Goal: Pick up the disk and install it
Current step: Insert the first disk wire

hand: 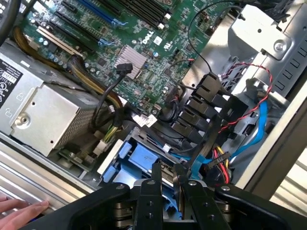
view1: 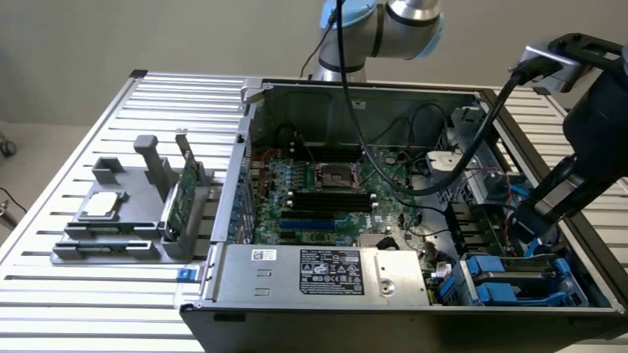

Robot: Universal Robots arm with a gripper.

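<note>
The disk (hand: 139,160) shows as a blue plastic carrier around a dark metal body, sitting in the drive bay (view1: 530,283) at the near right corner of the open computer case (view1: 412,95). My gripper (hand: 167,175) reaches down over that bay, and its two dark fingers (hand: 156,173) stand close together clear of the disk. In the exterior view the gripper (view1: 537,226) hangs just above the blue carriers. The lower part of the disk is hidden by the bay and my fingers.
A silver power supply (view1: 324,276) fills the case's near side beside the bay. Black connectors and red-black and blue cables (hand: 249,81) crowd the bay. A grey fixture (view1: 128,220) holds a square chip (view1: 103,206) and a green card (view1: 182,195). A person's fingers (hand: 19,211) rest on the table edge.
</note>
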